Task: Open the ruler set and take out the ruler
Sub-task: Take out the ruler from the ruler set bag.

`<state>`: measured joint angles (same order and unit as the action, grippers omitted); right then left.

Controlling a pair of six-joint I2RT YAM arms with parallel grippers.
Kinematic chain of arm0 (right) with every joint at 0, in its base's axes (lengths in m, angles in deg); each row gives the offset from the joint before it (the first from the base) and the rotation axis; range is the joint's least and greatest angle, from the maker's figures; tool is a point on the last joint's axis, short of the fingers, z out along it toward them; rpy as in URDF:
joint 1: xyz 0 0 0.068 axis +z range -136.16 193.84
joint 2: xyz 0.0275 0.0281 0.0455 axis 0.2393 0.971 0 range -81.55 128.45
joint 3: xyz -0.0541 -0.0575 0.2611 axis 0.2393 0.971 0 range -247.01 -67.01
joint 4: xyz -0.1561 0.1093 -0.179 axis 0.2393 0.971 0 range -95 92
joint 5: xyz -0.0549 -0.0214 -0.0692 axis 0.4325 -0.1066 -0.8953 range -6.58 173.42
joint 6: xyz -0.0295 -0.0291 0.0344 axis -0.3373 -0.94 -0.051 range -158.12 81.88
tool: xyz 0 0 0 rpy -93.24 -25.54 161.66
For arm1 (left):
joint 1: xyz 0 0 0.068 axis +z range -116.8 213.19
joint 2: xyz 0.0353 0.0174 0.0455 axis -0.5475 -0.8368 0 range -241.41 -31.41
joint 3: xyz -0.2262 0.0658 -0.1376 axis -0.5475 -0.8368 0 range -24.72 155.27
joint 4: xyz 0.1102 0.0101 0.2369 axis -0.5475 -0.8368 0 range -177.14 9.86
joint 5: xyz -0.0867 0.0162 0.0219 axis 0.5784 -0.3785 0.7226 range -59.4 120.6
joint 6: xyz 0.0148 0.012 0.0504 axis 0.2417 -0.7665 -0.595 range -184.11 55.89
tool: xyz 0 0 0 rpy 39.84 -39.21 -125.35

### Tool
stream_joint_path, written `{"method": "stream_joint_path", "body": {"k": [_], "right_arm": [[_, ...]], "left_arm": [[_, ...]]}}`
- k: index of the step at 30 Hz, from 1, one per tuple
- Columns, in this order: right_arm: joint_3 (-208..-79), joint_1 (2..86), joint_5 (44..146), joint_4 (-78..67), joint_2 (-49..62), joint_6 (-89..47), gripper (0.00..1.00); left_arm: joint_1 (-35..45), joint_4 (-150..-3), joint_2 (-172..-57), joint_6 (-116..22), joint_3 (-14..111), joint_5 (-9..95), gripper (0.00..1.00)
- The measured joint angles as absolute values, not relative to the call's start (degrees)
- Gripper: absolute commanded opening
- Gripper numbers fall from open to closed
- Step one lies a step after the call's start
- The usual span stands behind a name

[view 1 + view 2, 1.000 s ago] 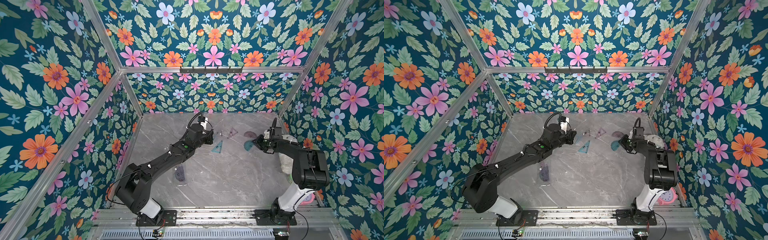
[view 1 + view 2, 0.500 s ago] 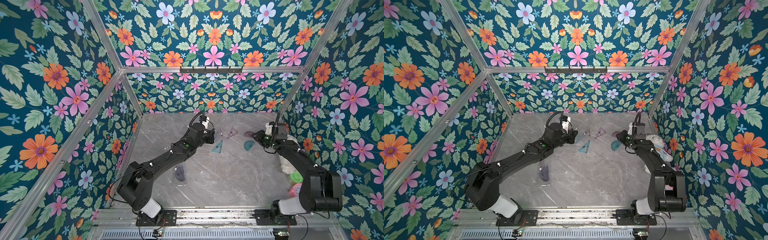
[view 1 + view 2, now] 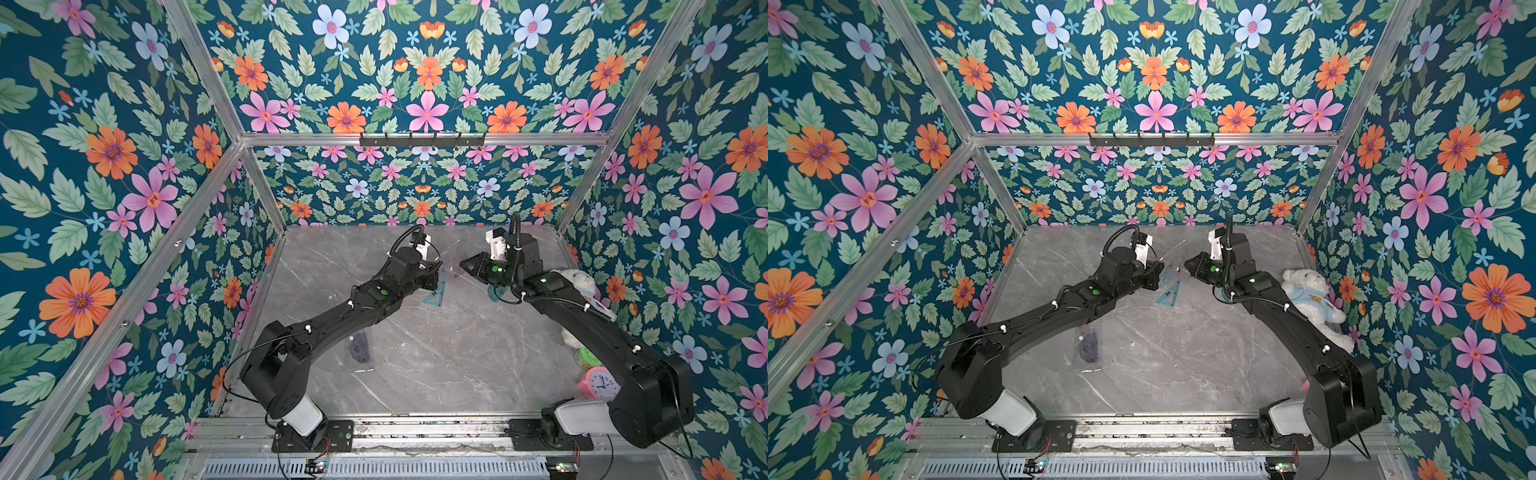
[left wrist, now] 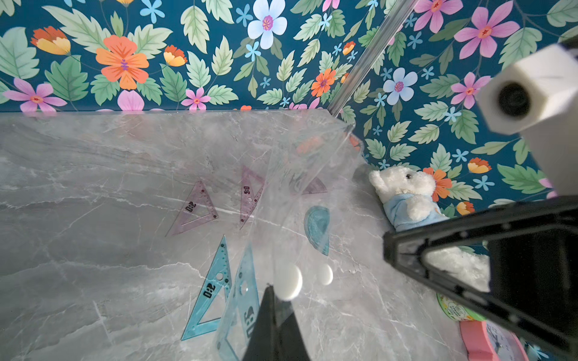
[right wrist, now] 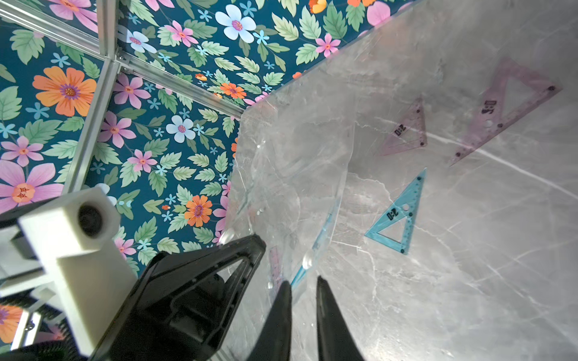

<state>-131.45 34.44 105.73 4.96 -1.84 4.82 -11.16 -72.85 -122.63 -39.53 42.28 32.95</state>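
Observation:
The ruler set is a clear plastic pouch [image 4: 306,175] with white snap buttons, held up off the table; my left gripper [image 4: 270,287] is shut on its lower edge. A teal triangle ruler [image 4: 244,293] still sits inside it and shows edge-on as a teal ruler [image 5: 325,225] in the right wrist view. My right gripper [image 5: 302,286] is at the pouch [image 5: 291,175], jaws a narrow gap apart, its tips still short of the ruler. In both top views the left gripper [image 3: 436,276] and right gripper [image 3: 462,264] nearly meet at mid-back.
Loose on the marble lie a teal triangle [image 4: 212,281], two purple triangles [image 4: 195,208] [image 4: 250,193], a teal protractor [image 4: 319,225] and a second pouch [image 3: 360,347] nearer the front. A teddy bear [image 3: 1312,295], a pink clock [image 3: 598,384] and a green item [image 3: 588,357] line the right wall.
My right arm has swung in from the right wall to the pouch, and its jaws have narrowed. The left arm has held the pouch almost still.

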Motion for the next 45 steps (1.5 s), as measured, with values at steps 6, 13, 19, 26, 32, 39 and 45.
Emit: {"method": "stream_joint_path", "body": {"k": [6,13,19,26,32,39,45], "right_arm": [[-132.2,36.6,106.2,3.3,2.2,8.2,0.18],[-133.6,38.4,106.3,2.0,4.3,9.7,0.22],[-133.2,38.6,106.5,1.5,6.7,10.2,0.28],[-133.2,38.8,107.9,-0.2,9.5,11.8,0.29],[-133.4,39.1,108.9,-1.4,10.7,12.5,0.29],[-133.4,40.2,109.8,-1.8,10.9,12.7,0.29],[-133.4,41.1,109.9,-1.8,10.9,13.1,0.29]], "left_arm": [[-12.0,-73.3,-122.4,-40.3,42.2,31.9,0.00],[-12.2,-73.5,-122.4,-40.4,42.1,31.8,0.00],[-12.2,-73.3,-121.9,-40.4,42.1,31.8,0.00],[-12.5,-72.6,-122.0,-40.3,42.1,32.0,0.00],[-12.7,-71.8,-122.4,-40.1,42.1,32.1,0.00],[-12.8,-71.6,-123.1,-40.1,42.1,32.1,0.00],[-12.8,-71.5,-123.1,-40.1,42.1,32.0,0.00]]}}
